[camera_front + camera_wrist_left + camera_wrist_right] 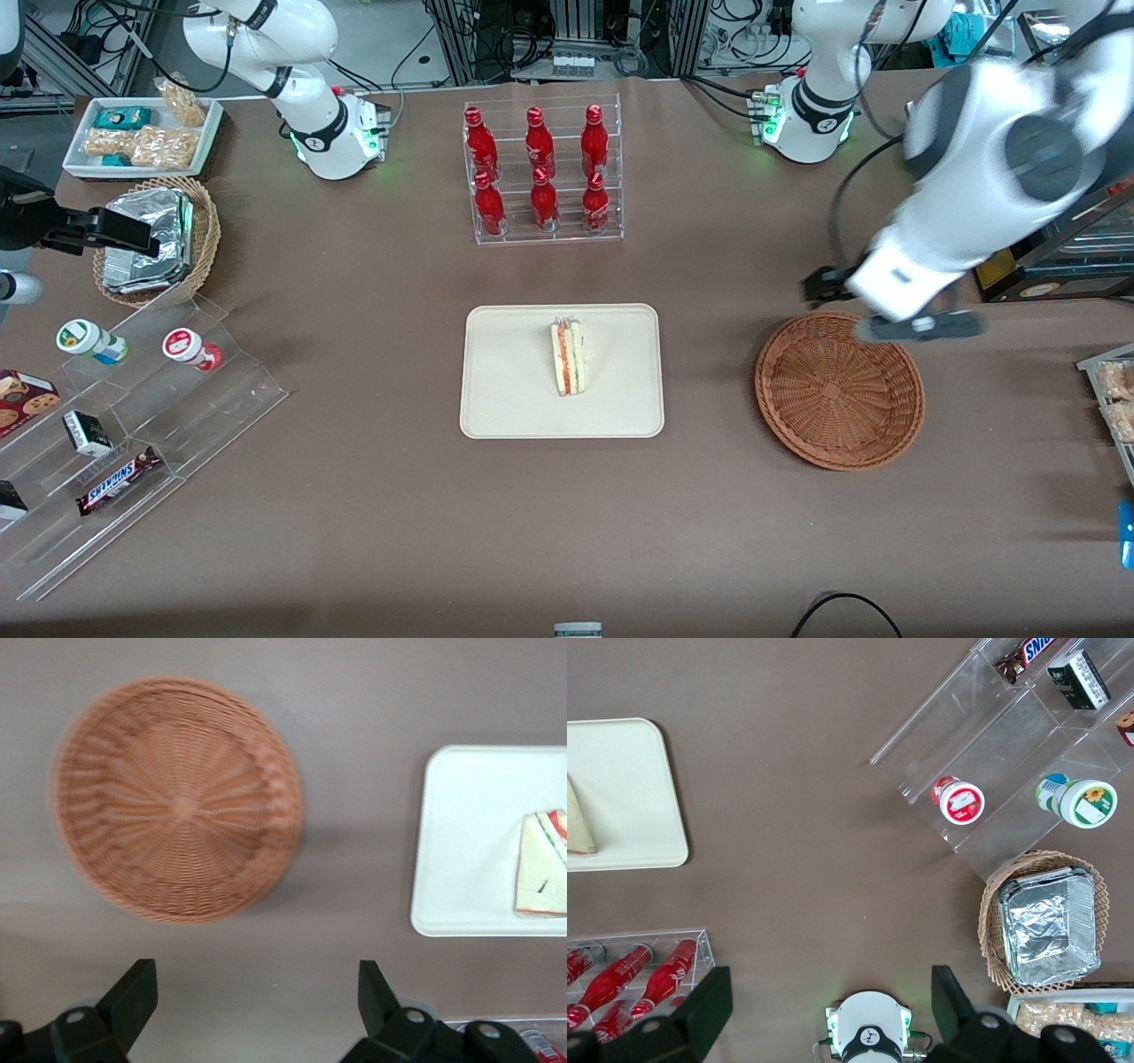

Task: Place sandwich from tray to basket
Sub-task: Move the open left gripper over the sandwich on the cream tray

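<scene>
My gripper (826, 285) hangs above the table, slightly farther from the front camera than the round wicker basket (838, 390). In the left wrist view the gripper (258, 983) stands open, its fingers wide apart with only table surface between them. Nothing lies in the shallow basket (180, 802). A wedge of sandwich (569, 356) with pale bread and a red and green filling rests on the white rectangular tray (505, 372), apart from the gripper. Both the sandwich (541, 870) and the tray (469, 842) show partly in the left wrist view.
A clear rack (544, 237) of red bottles stands farther from the front camera than the tray. Toward the parked arm's end are a clear stepped shelf (204, 403) with packaged goods and a basket (209, 232) holding a foil-wrapped item. A crate (1101, 354) lies toward the working arm's end.
</scene>
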Robot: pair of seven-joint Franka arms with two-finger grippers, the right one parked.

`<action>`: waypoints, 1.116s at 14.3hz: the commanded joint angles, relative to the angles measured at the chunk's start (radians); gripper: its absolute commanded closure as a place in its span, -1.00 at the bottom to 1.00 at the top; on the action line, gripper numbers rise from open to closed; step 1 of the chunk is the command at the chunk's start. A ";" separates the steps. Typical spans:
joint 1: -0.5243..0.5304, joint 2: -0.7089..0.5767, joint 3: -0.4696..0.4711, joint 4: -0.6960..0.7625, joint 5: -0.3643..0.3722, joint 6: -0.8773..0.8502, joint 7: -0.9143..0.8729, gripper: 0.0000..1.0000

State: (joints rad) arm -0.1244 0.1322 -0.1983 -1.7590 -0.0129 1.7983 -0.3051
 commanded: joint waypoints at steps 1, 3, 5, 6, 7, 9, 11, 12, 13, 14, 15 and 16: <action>-0.105 0.105 0.005 0.039 0.004 0.053 -0.064 -1.00; -0.184 0.183 0.005 0.064 0.001 0.116 -0.124 -1.00; -0.271 0.268 0.007 0.120 0.007 0.144 -0.256 -1.00; -0.305 0.305 0.008 0.153 0.019 0.144 -0.294 -1.00; -0.329 0.341 0.008 0.200 0.051 0.144 -0.339 -1.00; -0.359 0.442 0.008 0.310 0.082 0.147 -0.441 -1.00; -0.402 0.542 0.008 0.426 0.085 0.147 -0.503 -1.00; -0.415 0.567 0.010 0.452 0.085 0.147 -0.519 -1.00; -0.431 0.587 0.010 0.461 0.085 0.148 -0.525 -1.00; -0.449 0.601 0.008 0.460 0.085 0.180 -0.525 -1.00; -0.474 0.612 0.008 0.449 0.085 0.249 -0.532 -1.00; -0.494 0.632 0.010 0.449 0.085 0.297 -0.564 -1.00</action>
State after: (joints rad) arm -0.5659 0.7215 -0.2019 -1.3483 0.0527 2.0386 -0.8132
